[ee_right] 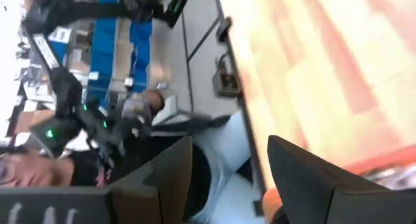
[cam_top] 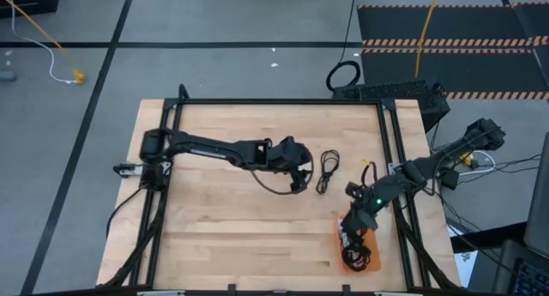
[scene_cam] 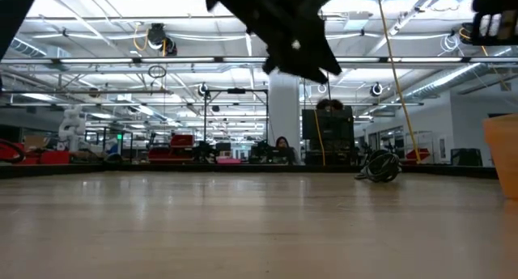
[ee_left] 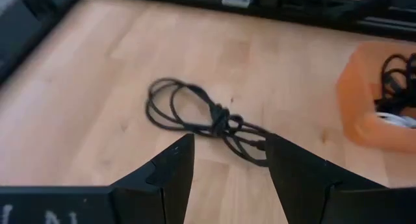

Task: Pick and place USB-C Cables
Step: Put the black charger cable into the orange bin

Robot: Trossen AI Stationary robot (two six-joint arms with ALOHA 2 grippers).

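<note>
The left pincer [cam_top: 300, 174] hung over the middle of the counter [cam_top: 214, 236], its two dark fingers [ee_left: 170, 169] spread wide with nothing between them. Just beyond its tips, toward the counter's right edge, lay one black USB-C cable [cam_top: 327, 171] — a thin looped bundle knotted at its waist, flat on the wood and apart from the fingers. In the left wrist view the same cable [ee_left: 198, 117] sat just ahead of the open fingers, its tail running toward the right-hand one. In the low view the cable [scene_cam: 379, 166] showed as a dark tangle on the far side of the wood, with the arm's dark bulk overhead.

The right pincer [cam_top: 350, 236] was down near the counter's right front corner, at an orange bin [cam_top: 357, 255]. Its fingers [ee_right: 162, 169] stood apart in the right wrist view, and nothing could be seen gripped between them. Dark coiled cables lay in the bin [ee_left: 364, 100], with a white one [ee_left: 395, 119] showing among them — how many black ones, I could not tell. Off the counter's far edge a large black cable ring [cam_top: 343, 75] rested on the floor, and a black cord [cam_top: 426, 26] ran away from it.
</note>
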